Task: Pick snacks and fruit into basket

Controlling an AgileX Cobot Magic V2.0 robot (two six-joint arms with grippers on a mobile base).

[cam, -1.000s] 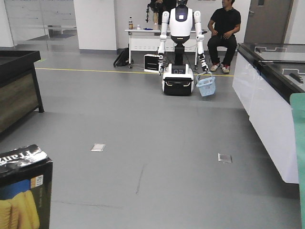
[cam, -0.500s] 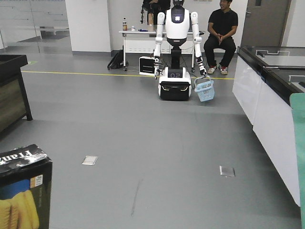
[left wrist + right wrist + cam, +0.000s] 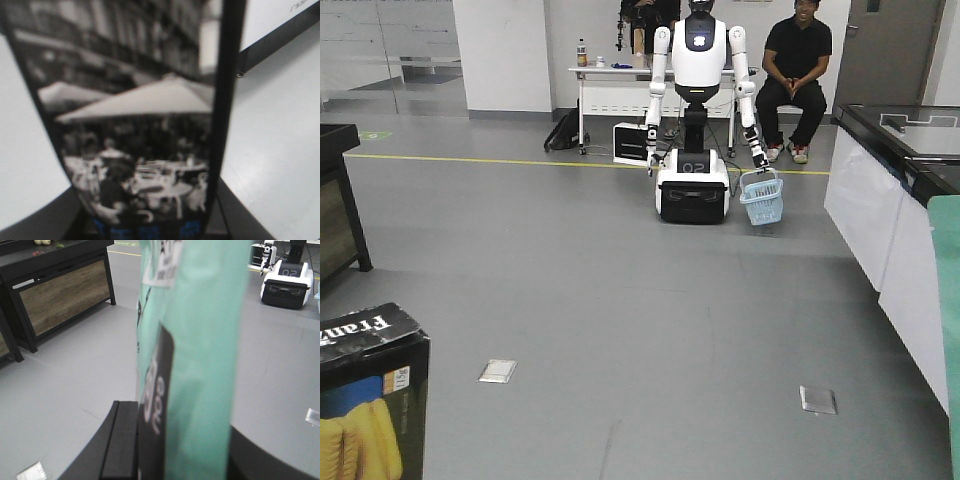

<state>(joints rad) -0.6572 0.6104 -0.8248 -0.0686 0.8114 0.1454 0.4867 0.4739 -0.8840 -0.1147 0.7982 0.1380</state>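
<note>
Right, front view: the black Fran box [image 3: 365, 395] sits in my lower left corner and a strip of the teal pouch [image 3: 948, 330] at my right edge; the light blue basket [image 3: 762, 199] hangs from a white humanoid robot [image 3: 698, 55] well across the room. Left wrist: the left gripper [image 3: 150, 227] looks clamped on the box, which fills the lens. Right wrist: the right gripper [image 3: 172, 455] pinches the pouch upright. I judge this the carry; next I must reach the basket and drop both in.
</note>
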